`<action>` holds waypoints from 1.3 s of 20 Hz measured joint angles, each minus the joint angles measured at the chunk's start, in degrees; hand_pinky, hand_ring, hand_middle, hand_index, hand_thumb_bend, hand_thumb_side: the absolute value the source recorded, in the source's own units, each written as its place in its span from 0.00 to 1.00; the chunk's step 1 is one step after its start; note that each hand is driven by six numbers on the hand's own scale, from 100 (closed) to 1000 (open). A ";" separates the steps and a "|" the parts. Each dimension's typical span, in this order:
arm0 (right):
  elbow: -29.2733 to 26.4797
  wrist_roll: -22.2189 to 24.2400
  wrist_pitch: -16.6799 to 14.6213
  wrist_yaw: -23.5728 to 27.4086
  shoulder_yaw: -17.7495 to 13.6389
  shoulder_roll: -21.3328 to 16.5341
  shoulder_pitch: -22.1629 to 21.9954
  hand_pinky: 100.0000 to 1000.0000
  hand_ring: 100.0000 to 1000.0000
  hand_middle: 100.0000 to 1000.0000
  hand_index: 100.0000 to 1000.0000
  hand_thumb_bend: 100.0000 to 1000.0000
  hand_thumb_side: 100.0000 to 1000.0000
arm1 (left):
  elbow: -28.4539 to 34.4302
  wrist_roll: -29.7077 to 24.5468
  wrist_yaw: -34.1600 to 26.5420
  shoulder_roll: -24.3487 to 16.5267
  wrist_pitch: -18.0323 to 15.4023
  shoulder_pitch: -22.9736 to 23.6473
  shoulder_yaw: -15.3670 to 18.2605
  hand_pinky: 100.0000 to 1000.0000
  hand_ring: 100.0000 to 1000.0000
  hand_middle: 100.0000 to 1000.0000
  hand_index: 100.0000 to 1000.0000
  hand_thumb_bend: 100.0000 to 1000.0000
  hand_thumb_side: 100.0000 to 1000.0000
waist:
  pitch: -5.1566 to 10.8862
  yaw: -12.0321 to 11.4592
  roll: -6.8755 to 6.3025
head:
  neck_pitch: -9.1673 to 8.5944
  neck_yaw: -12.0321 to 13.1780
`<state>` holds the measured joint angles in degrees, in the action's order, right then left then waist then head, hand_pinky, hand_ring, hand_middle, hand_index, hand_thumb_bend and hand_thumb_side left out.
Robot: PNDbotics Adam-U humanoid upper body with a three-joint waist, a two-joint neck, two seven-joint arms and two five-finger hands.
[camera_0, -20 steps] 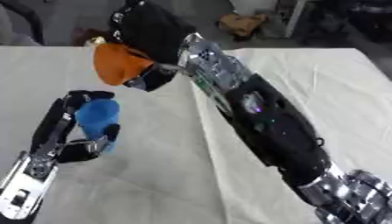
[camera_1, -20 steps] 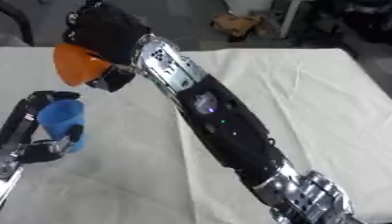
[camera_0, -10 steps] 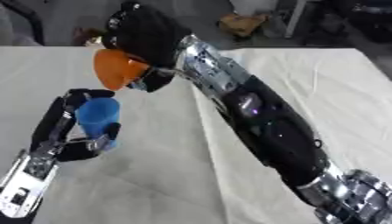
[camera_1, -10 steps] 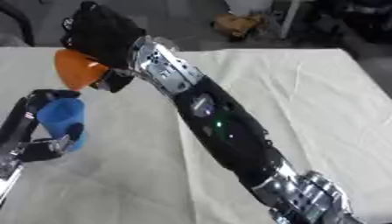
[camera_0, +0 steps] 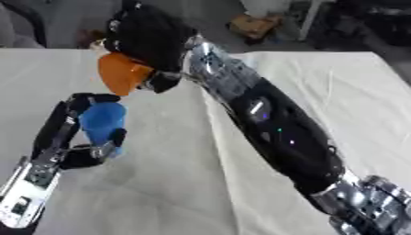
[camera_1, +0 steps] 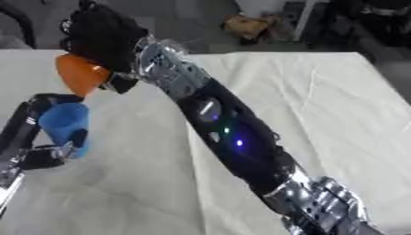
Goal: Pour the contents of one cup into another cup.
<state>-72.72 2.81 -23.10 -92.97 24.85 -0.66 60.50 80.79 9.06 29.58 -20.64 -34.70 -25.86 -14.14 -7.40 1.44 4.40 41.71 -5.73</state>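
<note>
Overhead, right hand [camera_0: 148, 36] fingers clasp orange cup [camera_0: 120, 73], tilted; left hand [camera_0: 76, 133] fingers wrap blue cup [camera_0: 102, 120].

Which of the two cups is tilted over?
The orange cup, held high by the right hand. The blue cup stands upright in the left hand.

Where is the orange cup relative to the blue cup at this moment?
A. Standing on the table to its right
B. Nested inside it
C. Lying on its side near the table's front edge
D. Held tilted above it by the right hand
D: the right hand holds the orange cup tilted just above the blue cup, which the left hand grips.
</note>
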 measured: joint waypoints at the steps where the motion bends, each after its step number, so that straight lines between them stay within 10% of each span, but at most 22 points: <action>1: -0.01 0.02 -0.13 -0.29 0.10 0.00 0.04 0.67 0.53 0.34 0.56 0.32 0.00 | 0.00 0.00 0.00 0.00 0.00 -0.03 0.03 0.00 0.07 0.17 0.75 0.00 0.56 | 0.02 0.03 0.00 | 0.00 0.00; 26: 0.01 -0.57 -1.35 -3.40 0.90 0.39 0.80 0.68 0.55 0.36 0.58 0.31 0.00 | -0.03 -0.03 -0.25 -0.02 0.02 -0.11 0.61 0.00 0.07 0.17 0.75 0.00 0.56 | 0.07 0.31 0.03 | 0.00 0.00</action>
<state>-72.71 2.25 -24.45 -96.37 25.76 -0.28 61.30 80.76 9.04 29.33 -20.66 -34.68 -25.97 -13.53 -7.33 1.75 4.43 41.71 -5.73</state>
